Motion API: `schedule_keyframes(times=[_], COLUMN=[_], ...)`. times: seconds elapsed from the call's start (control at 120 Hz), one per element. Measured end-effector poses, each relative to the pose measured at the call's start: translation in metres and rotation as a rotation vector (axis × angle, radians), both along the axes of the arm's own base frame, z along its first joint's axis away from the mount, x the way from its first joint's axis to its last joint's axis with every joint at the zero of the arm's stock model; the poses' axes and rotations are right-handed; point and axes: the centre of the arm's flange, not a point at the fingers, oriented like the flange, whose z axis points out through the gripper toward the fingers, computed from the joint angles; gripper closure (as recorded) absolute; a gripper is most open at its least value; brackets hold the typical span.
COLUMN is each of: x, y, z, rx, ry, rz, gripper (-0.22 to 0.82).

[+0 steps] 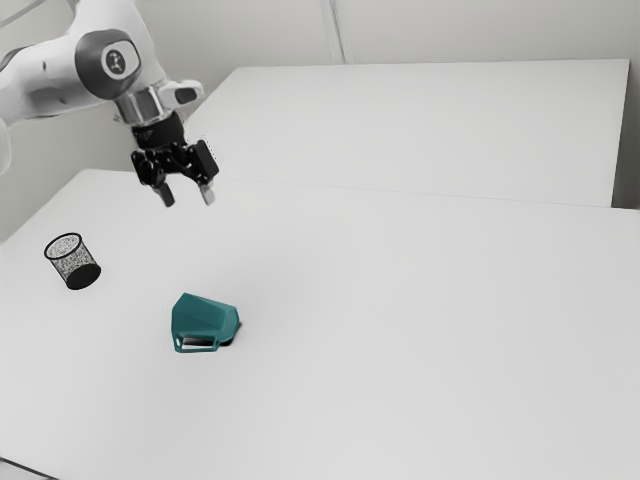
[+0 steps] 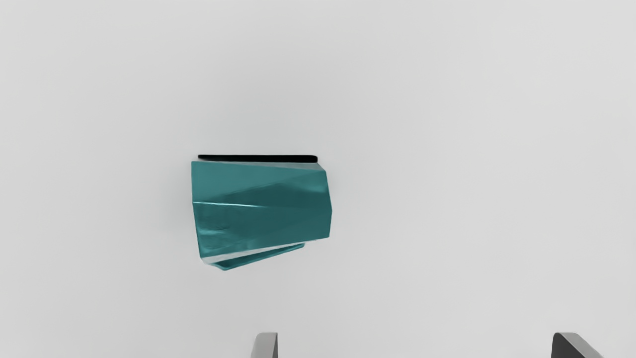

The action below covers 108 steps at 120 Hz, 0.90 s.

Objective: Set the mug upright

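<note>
My gripper (image 1: 188, 198) hangs well above the white table in the exterior view, its two fingers spread with nothing between them. Lower in that view, a teal faceted mug (image 1: 207, 318) lies on its side on the table, its handle on the side facing the camera. In the wrist view the same mug (image 2: 263, 206) lies beyond the fingertips of the gripper (image 2: 415, 343), which stand wide apart. The mug's inside is hidden in both views.
A black mesh cup (image 1: 74, 263) stands on the table (image 1: 420, 330) toward the exterior view's left, apart from the mug. Behind the table is a large white panel or surface (image 1: 420, 125).
</note>
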Motion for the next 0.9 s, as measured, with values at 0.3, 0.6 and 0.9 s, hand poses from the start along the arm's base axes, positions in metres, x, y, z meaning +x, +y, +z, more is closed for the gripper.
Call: schedule_keyframes(times=[0.3,0.6,0.9], x=[-0.083,-0.097,-0.097], y=[0.045,0.068,0.097], z=[-0.086,-0.134,-0.146], rx=[-0.183,-0.196,-0.168], ry=[-0.01,-0.124,-0.224], rz=[0.08,0.006,-0.095], gripper=[0.0,0.0,0.0])
